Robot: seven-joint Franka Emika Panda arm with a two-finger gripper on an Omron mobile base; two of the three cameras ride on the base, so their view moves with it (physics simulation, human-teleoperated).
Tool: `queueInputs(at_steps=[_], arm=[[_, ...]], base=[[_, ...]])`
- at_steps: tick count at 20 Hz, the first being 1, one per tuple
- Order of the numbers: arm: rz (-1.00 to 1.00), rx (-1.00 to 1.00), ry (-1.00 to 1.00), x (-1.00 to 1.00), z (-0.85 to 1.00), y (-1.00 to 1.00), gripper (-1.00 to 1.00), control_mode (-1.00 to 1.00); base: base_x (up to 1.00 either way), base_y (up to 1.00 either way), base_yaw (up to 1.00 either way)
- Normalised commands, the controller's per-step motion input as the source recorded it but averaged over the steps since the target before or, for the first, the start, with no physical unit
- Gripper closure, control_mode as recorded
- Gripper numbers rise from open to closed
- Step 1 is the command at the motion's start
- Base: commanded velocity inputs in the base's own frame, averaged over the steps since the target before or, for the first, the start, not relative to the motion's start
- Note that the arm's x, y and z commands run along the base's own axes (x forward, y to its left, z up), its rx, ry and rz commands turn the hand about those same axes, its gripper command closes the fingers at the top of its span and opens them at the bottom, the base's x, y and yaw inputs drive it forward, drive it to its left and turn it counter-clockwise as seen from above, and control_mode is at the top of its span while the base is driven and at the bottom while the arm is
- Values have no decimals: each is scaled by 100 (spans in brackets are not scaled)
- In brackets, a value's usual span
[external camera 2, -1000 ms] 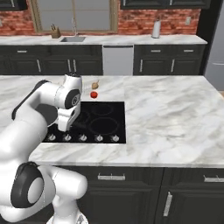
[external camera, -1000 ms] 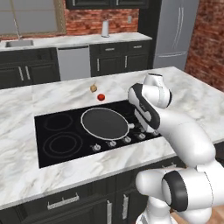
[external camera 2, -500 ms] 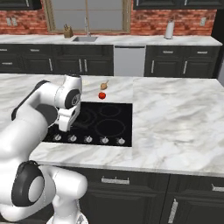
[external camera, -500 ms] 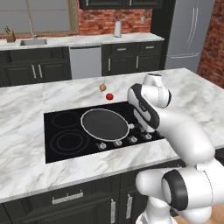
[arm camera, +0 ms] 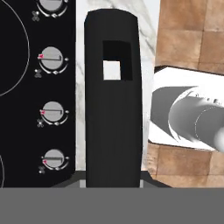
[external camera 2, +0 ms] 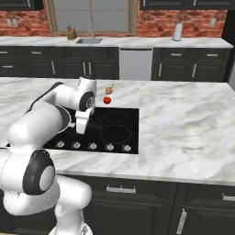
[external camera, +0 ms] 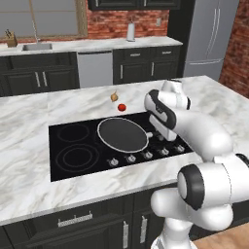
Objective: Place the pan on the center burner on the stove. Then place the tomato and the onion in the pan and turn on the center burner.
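The pan [external camera: 122, 134] lies over the middle of the stove [external camera: 73, 155] and covers the center burner, its short black handle [arm camera: 113, 109] pointing right. My gripper [external camera: 154, 133] is shut on that handle; the hand view shows the handle running straight up from between the fingertips of my gripper [arm camera: 113, 181]. Just behind the cooktop, on the marble, rest the tomato [external camera: 121, 107] and the onion [external camera: 114, 97], close together and apart from the pan. From the right base I see the tomato [external camera 2: 107, 100], the onion [external camera 2: 109, 90] and my gripper [external camera 2: 81, 130], with the arm hiding the pan.
A row of silver knobs [external camera: 138, 156] runs along the stove's front edge, also seen as knobs [arm camera: 53, 109] left of the handle. Smaller burner rings [external camera: 77, 158] lie left of the pan. The marble island counter [external camera: 29, 116] surrounds the cooktop; a sink counter [external camera: 44, 46] stands behind.
Both base views have shifted, so the camera has moved with the base. My gripper stays shut on the pan's handle and the pan has slid slightly to the right over the cooktop.
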Motion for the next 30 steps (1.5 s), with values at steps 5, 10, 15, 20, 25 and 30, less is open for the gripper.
queueInputs(at_steps=[5,10,15,20,25,30], arm=[[-2,0,2,60,0,-1,100,-100],[-6,0,5,48,0,0,100,-100],[-4,0,4,36,0,0,100,-100],[-4,0,0,25,-2,0,100,-100],[-4,0,1,25,-14,0,100,-100],[-5,-8,2,16,-40,0,100,-100]], base=[[0,0,0],[0,0,0],[0,0,0],[0,0,0],[0,0,0],[0,0,0]])
